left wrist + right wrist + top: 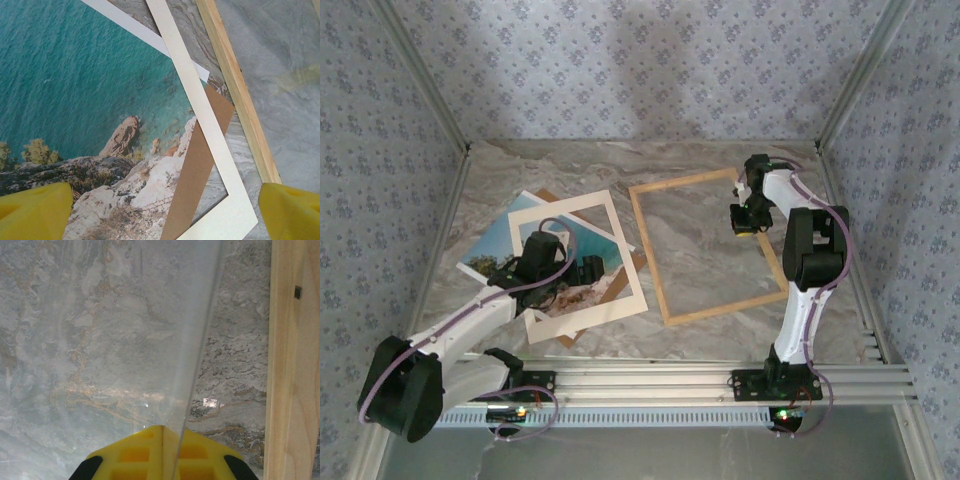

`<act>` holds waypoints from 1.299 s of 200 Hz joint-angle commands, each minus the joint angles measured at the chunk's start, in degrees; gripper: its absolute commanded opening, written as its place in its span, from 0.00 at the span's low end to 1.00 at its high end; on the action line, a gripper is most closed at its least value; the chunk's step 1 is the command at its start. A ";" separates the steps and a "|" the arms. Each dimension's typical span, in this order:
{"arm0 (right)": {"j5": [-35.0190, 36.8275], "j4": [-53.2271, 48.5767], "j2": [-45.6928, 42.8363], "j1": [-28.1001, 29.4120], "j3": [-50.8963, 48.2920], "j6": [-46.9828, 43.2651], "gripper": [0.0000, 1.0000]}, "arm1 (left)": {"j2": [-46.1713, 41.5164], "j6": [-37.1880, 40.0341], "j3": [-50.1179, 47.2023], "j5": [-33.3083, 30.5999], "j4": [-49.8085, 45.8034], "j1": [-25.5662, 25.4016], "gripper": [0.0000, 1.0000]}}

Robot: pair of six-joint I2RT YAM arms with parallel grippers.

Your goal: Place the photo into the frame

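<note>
Left claw (565, 270): I read it spread wide and empty, poised above the photo (75, 75). The photo lies flat on the left of the surface (720, 160), partly under the cream mat (200, 115) and on top of the brown backing board (200, 165). The frame (650, 255) lies flat just to the right of the mat. Right claw (162, 450): closed on a thin clear sheet (200, 315), just inside the frame's right rail.

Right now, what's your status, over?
Left gripper open above photo. Right gripper shut on clear sheet beside frame. Photo not in frame. In the way: mat across photo.
</note>
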 commanded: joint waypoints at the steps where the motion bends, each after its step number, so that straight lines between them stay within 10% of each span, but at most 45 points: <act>1: 1.94 -2.13 1.22 -0.50 1.51 -0.84 0.00 | 0.42 0.84 1.74 0.68 0.99 -0.49 0.95; 260: 2.27 -1.95 2.89 0.14 2.92 -0.98 0.00 | 0.95 1.14 1.97 0.58 0.65 -0.42 0.96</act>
